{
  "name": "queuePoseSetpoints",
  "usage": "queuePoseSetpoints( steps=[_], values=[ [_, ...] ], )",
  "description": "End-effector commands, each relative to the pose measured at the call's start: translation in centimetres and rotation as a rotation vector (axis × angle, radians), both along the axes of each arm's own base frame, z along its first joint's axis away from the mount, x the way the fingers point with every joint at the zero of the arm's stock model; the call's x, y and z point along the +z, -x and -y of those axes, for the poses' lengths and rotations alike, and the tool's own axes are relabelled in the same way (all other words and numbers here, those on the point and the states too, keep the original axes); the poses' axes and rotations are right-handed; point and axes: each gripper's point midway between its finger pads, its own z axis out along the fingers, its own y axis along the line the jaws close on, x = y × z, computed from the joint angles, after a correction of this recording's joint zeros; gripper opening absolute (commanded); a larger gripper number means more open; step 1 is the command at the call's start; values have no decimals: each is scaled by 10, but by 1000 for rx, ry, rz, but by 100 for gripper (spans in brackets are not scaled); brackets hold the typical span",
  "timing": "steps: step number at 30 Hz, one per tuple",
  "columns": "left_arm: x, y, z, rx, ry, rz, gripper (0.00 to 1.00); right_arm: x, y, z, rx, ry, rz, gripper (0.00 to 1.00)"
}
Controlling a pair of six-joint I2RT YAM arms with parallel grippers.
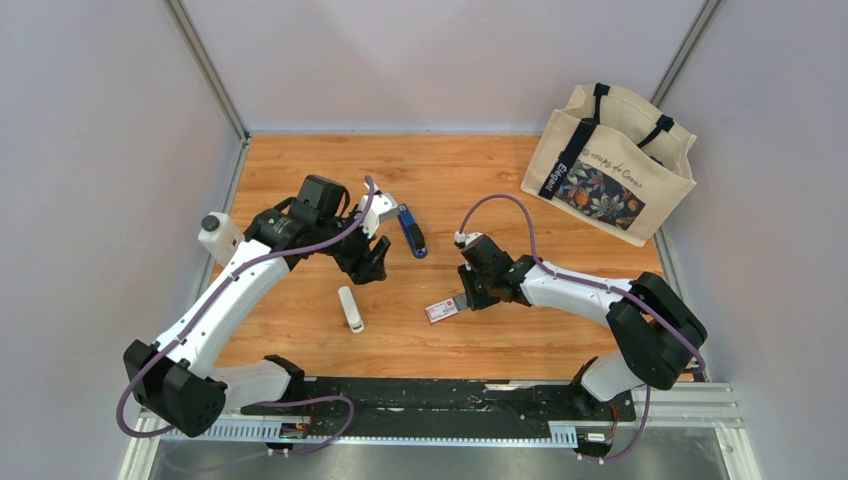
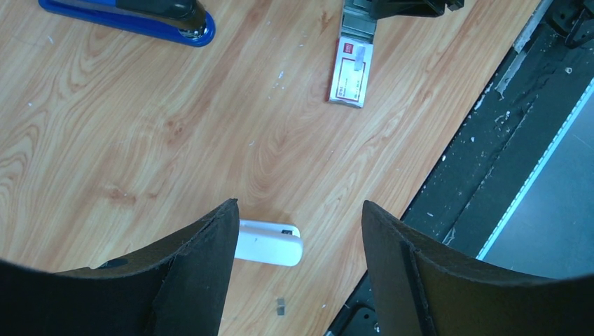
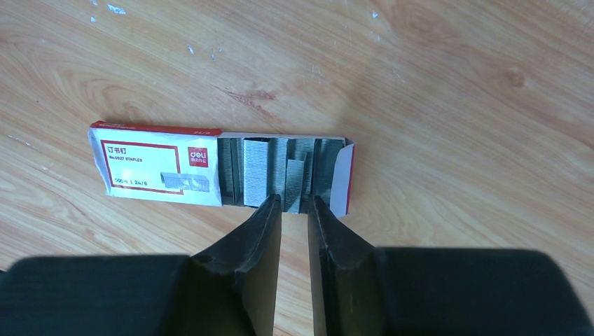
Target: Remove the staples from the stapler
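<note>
You are looking down on a wooden desk [image 1: 460, 170], with your two arms reaching in from its near edge. The slim blue stapler [image 1: 411, 230] lies on the desk near the middle, just right of the left wrist, and nothing touches it. The left jaws stand wide open and hold nothing. They hover above the desk, and a white rounded stick [image 2: 270, 243] lies below, between the two fingers. The right jaws are nearly together, leaving only a narrow gap. Their tips sit at the open end of a flat pink-and-white staple box [image 3: 157, 164]. A short strip of staples [image 3: 295, 183] rests right at that gap, and you cannot tell whether the jaws pinch it. A cloth tote bag [image 1: 608, 165] stands at the far right corner
</note>
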Motion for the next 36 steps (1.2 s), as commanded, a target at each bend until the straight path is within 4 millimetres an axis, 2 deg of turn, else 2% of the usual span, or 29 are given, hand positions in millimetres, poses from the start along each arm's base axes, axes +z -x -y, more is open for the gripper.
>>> queuePoseSetpoints(
  steps=[1, 19, 21, 23, 27, 32, 36],
  values=[
    [3, 2, 3, -37, 16, 14, 73, 14, -11, -7, 3, -24, 60, 23],
    [2, 5, 2, -37, 20, 11, 73, 19, -12, -4, -18, -39, 94, 13],
    [4, 5, 2, -36, 23, 17, 73, 17, -12, -4, -16, -30, 90, 15],
    [3, 6, 2, -36, 22, 14, 73, 18, -12, -5, -12, -26, 94, 24],
    [2, 6, 2, -35, 20, 13, 73, 17, -11, -6, -9, -23, 91, 31],
    [2, 6, 2, -37, 19, 17, 73, 17, -12, -8, -6, -18, 91, 29],
    [2, 6, 1, -36, 19, 18, 73, 14, -12, -8, -4, -10, 82, 23]
  ],
)
